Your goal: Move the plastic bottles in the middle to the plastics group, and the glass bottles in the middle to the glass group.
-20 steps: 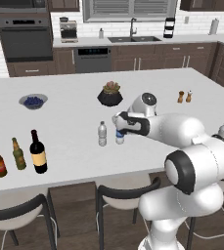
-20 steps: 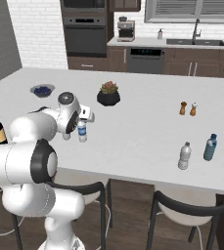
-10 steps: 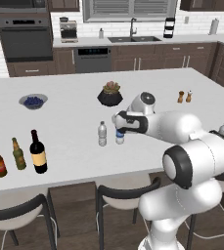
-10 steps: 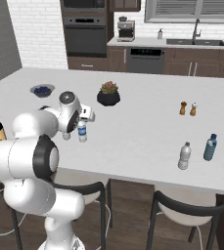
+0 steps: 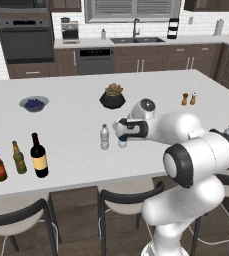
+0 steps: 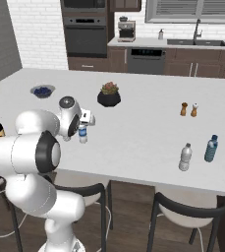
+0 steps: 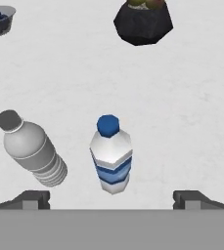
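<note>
Hovering over the blue-label bottle (image 7: 111,155), the gripper (image 7: 111,197) stands wide open, holding nothing; the grey bottle (image 7: 31,149) stands just beside.

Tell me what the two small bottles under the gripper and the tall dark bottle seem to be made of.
Blue-labelled bottle: likely plastic, pale translucent body, blue cap. Grey bottle: likely plastic, ribbed lower body, matte grey. Tall dark bottle: looks like glass, near-black wine-bottle shape, tan label; the render leaves it open. The open gripper touches neither small bottle.
</note>
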Controlling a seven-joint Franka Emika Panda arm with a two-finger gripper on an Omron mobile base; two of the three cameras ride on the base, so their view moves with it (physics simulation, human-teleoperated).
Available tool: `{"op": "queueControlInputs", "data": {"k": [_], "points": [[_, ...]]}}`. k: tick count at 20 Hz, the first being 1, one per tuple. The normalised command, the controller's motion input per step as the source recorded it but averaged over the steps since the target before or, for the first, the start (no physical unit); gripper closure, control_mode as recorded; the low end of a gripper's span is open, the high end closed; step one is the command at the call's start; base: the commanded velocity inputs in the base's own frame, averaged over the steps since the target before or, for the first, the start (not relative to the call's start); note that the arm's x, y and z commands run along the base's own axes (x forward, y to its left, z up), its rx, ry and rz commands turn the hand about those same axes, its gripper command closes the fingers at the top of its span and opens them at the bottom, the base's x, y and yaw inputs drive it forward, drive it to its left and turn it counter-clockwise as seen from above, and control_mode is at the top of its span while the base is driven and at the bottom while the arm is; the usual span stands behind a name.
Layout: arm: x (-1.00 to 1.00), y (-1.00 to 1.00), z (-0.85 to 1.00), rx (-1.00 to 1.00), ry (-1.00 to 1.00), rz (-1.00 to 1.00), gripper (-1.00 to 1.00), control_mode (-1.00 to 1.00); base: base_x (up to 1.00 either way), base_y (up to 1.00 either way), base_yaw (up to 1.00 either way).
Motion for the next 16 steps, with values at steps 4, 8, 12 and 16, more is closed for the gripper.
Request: {"op": "queueControlInputs", "data": {"k": [4,8,12,16], "points": [[0.11,0.11,-0.09,-0.02,0.00,0.00,-1.00,-1.00,0.00,0.00,0.00],[0.12,0.00,0.00,0.00,0.00,0.00,-1.00,-1.00,0.00,0.00,0.00],[0.12,0.00,0.00,0.00,0.00,0.00,-1.00,-1.00,0.00,0.00,0.00],[0.16,0.00,0.00,0.00,0.00,0.00,-1.00,-1.00,0.00,0.00,0.00]]}}
